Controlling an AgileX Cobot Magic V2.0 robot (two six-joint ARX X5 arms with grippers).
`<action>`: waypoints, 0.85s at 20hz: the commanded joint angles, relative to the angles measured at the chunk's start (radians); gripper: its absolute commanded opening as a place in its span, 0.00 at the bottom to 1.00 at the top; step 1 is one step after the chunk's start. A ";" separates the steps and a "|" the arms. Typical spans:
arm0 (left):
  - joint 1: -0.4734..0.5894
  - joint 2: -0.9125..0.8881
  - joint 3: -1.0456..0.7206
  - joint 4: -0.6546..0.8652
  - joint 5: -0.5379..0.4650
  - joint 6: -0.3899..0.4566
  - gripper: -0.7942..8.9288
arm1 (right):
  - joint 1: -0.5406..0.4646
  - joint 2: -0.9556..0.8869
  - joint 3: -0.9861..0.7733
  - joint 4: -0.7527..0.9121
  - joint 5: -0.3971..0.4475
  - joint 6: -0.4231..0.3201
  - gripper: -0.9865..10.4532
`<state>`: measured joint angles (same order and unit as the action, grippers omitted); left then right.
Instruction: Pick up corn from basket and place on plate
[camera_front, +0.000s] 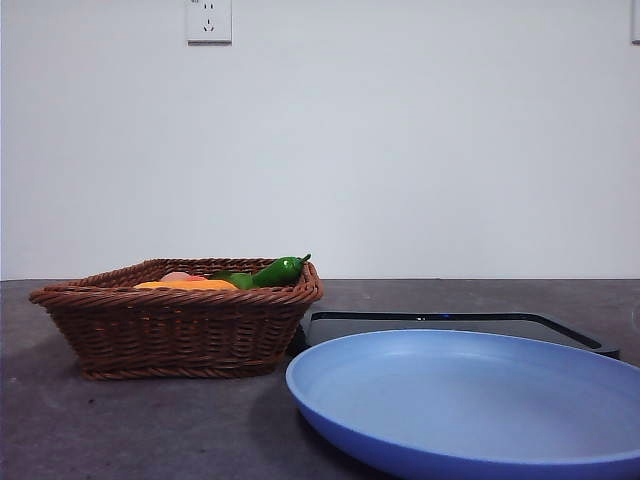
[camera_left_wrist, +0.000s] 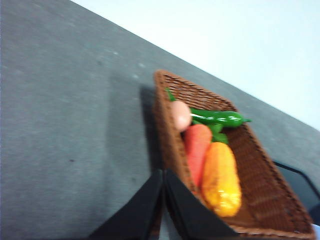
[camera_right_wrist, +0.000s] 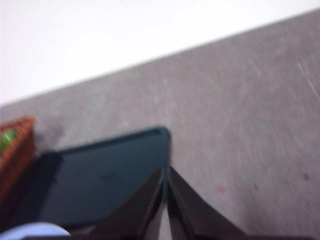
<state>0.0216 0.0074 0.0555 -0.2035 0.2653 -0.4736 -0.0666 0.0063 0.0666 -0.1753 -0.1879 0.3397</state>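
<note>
Corn (camera_left_wrist: 220, 178) lies in wicker basket (camera_front: 180, 325), mostly hidden by rim in front view, beside carrot (camera_left_wrist: 197, 149), green pepper (camera_left_wrist: 220, 118) and pinkish fruit (camera_left_wrist: 180, 115). Blue plate (camera_front: 470, 400) cut off at frame edge, black tray (camera_right_wrist: 100, 175) behind it. Left gripper (camera_left_wrist: 163, 175) jaws closed, empty, short of basket. Right gripper (camera_right_wrist: 165, 175) jaws closed, empty, short of tray.

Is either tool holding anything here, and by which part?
Nothing is held. Both tools, left and right, are shut on nothing; the corn lies in the basket.

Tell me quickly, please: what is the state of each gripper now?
Left gripper: closed, holding nothing, short of the basket.
Right gripper: closed, holding nothing, short of the black tray.
</note>
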 joint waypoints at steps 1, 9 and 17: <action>0.002 0.015 0.057 0.007 0.049 -0.031 0.09 | -0.001 -0.002 0.060 0.013 -0.008 0.050 0.09; 0.002 0.148 0.224 -0.051 0.136 0.001 0.09 | -0.001 0.108 0.243 -0.079 -0.058 0.030 0.09; 0.002 0.362 0.443 -0.232 0.242 0.173 0.09 | -0.001 0.331 0.459 -0.256 -0.241 -0.100 0.09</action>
<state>0.0223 0.3511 0.4713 -0.4236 0.4973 -0.3824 -0.0666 0.3119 0.4973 -0.4149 -0.4030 0.2981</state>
